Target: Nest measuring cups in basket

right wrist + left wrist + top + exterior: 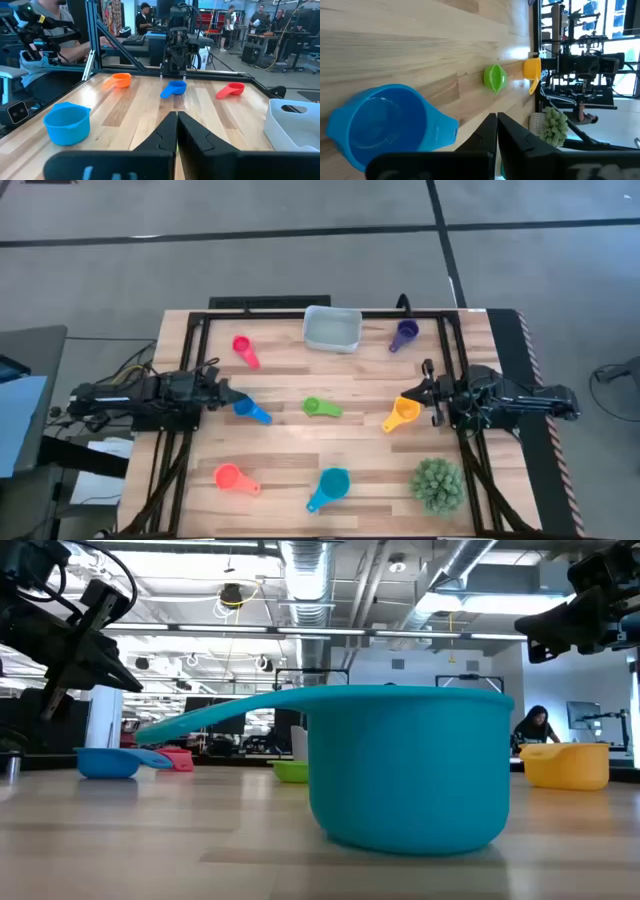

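Table (290, 450): wooden top that is carrying everything, with the cups scattered well apart, probably so that each can be picked singly.
Left arm: reaching in from the left edge, its left gripper (222, 397) hovering just beside the blue cup, so blue is looking like the first pick. The left wrist view is showing the fingers (485, 132) pressed together, holding nothing.
Right arm: coming in from the right edge, the right gripper (425, 393) hanging just beside the yellow cup. The fingers (167, 127) are meeting at the tips, empty.
Plant (437, 483): spiky green ball sitting at the near right corner, no part of the job.
Basket (332, 328): pale tub lying at the far middle edge, nothing showing inside it, so no nesting is done yet. It is sitting between both arms' reach.
Teal cup (329, 486): largest by the look of it, standing upright near the front middle; as the biggest it would be going in first, I judge.
Yellow cup (403, 413): lying right of centre.
Orange cup (233, 477): resting front left.
Blue cup (250, 410): sitting left of centre, mouth up.
Purple cup (403, 333): lying just right of the basket.
Pink cup (244, 348): lying far left, well apart from the basket.
Green cup (319, 408): sitting at the centre, looking among the smallest.
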